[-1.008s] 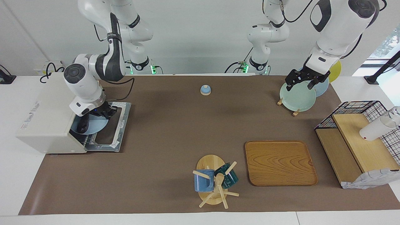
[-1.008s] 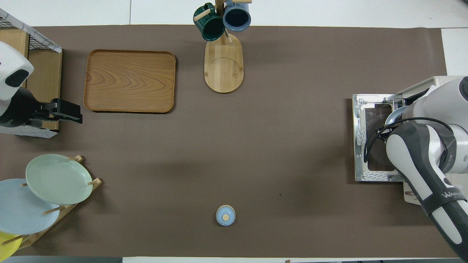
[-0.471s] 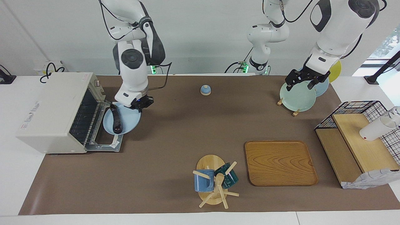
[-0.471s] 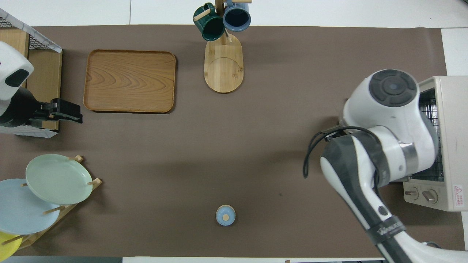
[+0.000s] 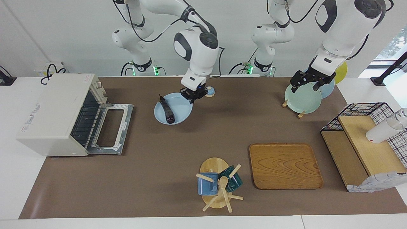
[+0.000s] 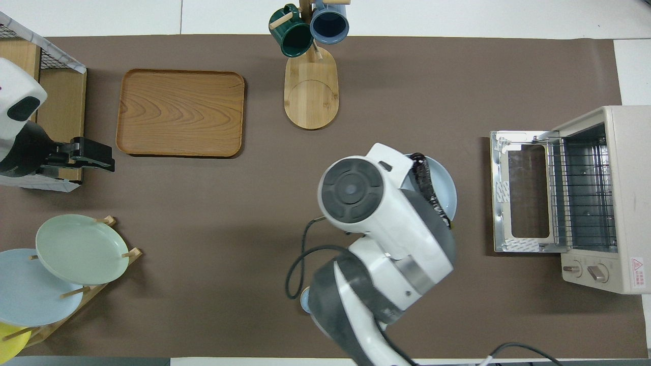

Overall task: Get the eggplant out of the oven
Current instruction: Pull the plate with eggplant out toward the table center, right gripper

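Over the middle of the bench [image 5: 152,165], toward the robots' edge, my right tool [image 5: 192,94] pinches the rim of the pale blue plate [image 5: 178,109] on which the eggplant [image 5: 167,109] lies. One second ago this tool was inside the oven [image 5: 52,114], at the plate on the rack; half a second ago the plate hung just in front of the open door [image 5: 109,130]. Now plate and eggplant are well apart from the oven, whose door lies flat and whose rack [image 6: 580,195] is bare. In the overhead view my own wrist covers most of the plate [image 6: 442,185], but nearly all of the eggplant [image 6: 424,178] shows at its edge.

My left tool [image 5: 310,83] waits with its fingers spread over the rack of upright plates [image 5: 302,100], unchanged through all three moments.

I judge the removal itself done: the eggplant is out. The plate is still held well above the bench. What remains, as I read it, is to set it flat and let go without tipping it, since the eggplant could roll off.
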